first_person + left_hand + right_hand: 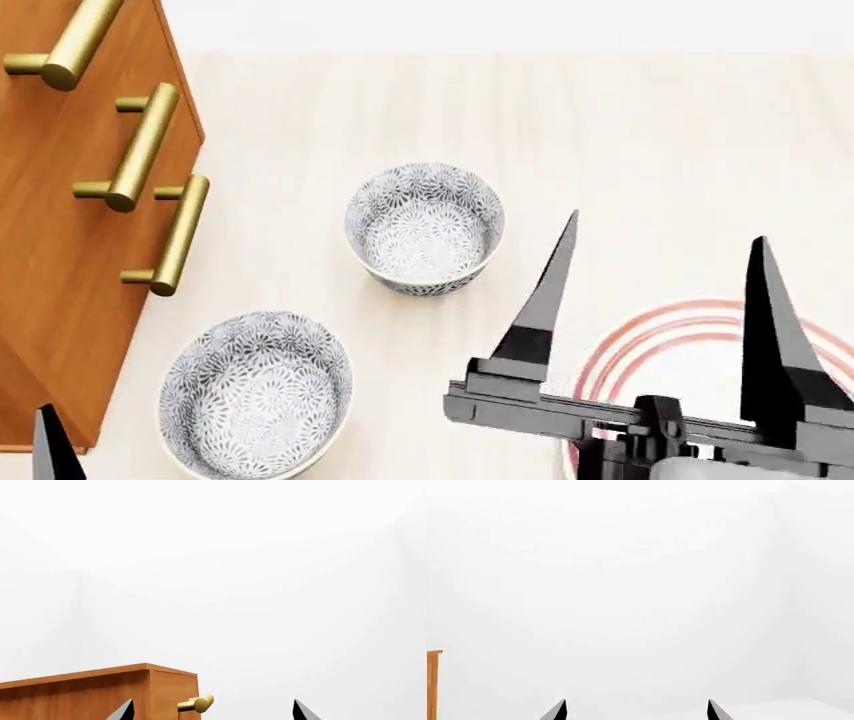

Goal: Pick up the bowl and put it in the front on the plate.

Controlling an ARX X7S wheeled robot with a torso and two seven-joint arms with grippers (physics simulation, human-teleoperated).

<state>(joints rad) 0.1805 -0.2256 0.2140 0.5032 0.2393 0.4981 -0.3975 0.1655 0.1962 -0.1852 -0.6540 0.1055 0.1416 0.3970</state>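
With nothing yet picked up, the right gripper [661, 290] is hovering with jaws wide and empty over the red-ringed white plate [638, 345] at lower right, the flower-patterned white bowl [424, 228] sitting mid-frame on the pale wooden counter [641, 140].

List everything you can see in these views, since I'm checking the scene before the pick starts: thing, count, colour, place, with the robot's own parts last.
Bowls: 2 in view, white with grey-blue flower pattern; far bowl mid-table, near bowl at the head view's lower left, beside the cabinet.
Plate: 1, white with red rings, lower right, partly hidden by the right gripper.
Cabinet: 1, orange-brown wood, left edge of the table.
Handles: 3, brass, on the cabinet's front.
Table: 1, pale wood, under everything.
Right gripper: 1, black, open, empty, above the plate.
Left gripper: 1, black; open, empty; only the fingertips show.
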